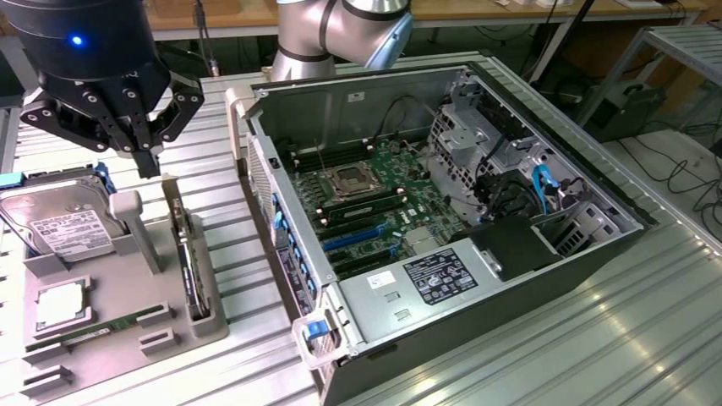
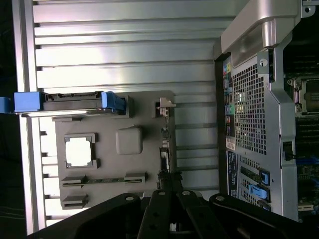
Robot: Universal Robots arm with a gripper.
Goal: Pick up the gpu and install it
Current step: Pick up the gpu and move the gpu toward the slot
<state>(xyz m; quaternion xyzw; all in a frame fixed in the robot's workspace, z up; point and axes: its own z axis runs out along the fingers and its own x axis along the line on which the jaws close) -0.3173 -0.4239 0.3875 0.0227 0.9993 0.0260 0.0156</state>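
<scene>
**Clearances, exterior view.** The gripper (image 1: pixel 144 165), fingers pressed together, hangs in open air above the grey fixture tray (image 1: pixel 169 342). At its 5 o'clock the gpu (image 1: pixel 184 245) stands on edge in a slot. A grey post (image 1: pixel 128 224) rises close at the card's 9 o'clock. A strip of bare ribbed table (image 1: pixel 254 288) at the card's 3 o'clock is passable. Beyond the strip, the rear wall (image 1: pixel 265 178) of the open computer case (image 1: pixel 587 245) stands as a barrier. Inside, the blue expansion slots (image 1: pixel 355 241) are reachable from above. They are hemmed by the power-supply cover (image 1: pixel 434 279) at 5 o'clock and the drive cage (image 1: pixel 474 127) at 1 o'clock.
</scene>
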